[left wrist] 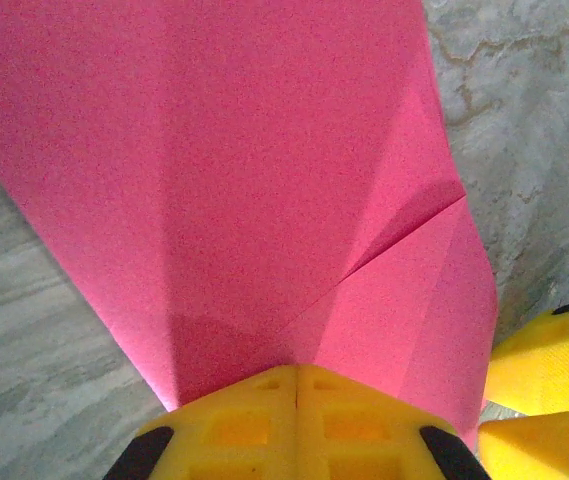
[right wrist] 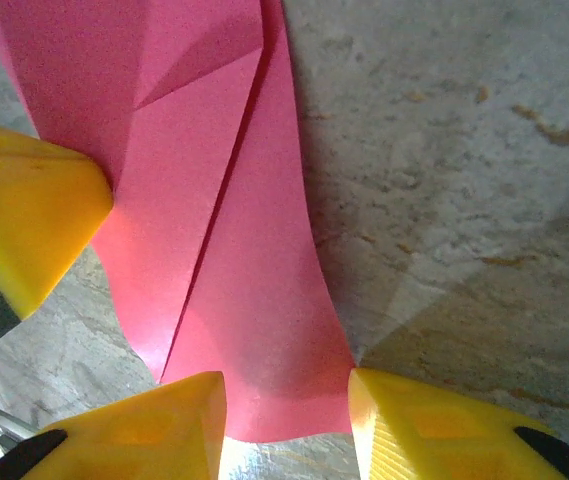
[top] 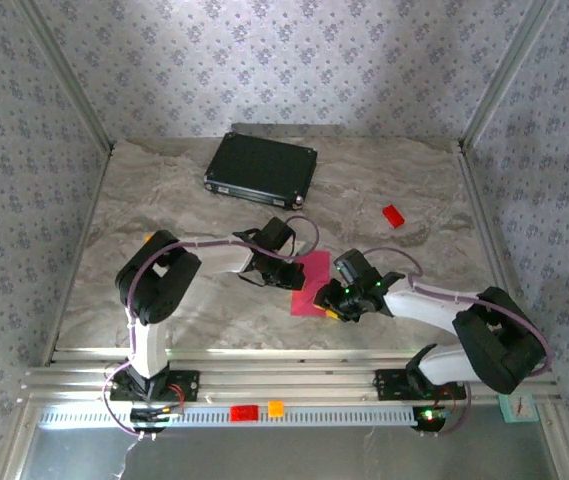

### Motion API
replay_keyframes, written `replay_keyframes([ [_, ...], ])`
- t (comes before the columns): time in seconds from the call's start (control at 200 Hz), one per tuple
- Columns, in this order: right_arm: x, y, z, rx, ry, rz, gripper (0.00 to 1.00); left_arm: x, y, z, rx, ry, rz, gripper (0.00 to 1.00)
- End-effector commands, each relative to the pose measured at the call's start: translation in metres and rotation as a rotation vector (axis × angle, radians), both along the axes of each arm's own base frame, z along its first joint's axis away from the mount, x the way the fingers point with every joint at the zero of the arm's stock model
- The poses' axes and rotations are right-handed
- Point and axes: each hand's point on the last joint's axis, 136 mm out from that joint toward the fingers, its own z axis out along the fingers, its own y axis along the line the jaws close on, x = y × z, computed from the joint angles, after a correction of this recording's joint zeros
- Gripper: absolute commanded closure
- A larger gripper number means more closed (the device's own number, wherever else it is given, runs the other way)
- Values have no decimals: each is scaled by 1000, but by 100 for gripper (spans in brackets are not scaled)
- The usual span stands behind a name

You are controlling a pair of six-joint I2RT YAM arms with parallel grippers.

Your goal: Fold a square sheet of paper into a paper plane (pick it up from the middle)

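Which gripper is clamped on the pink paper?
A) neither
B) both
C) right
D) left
D. In the left wrist view the left gripper is pressed shut with the square sheet of paper pinched at its tips. The right gripper stands open, and the sheet's edge lies in the gap between its fingers.
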Motion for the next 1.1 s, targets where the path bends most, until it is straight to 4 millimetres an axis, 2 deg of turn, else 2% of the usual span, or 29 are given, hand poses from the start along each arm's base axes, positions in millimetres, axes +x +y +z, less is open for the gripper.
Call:
replay_keyframes([
  [0.0,4,7,-2,1,12,-7,60,-12,7,-12,32,31,-27,95],
  [0.17,18,19,12,47,-48,2,60,-13,7,-14,34,35,-27,95],
  [0.395,43,14,25,83,-119,-40,58,-14,7,-13,33,40,-29,95],
  [0.68,62,10,16,156,-126,-61,58,-15,5,-11,18,46,-32,95],
  [1.094,61,-2,-4,190,-126,-78,62,-14,2,-5,-3,46,-17,95],
])
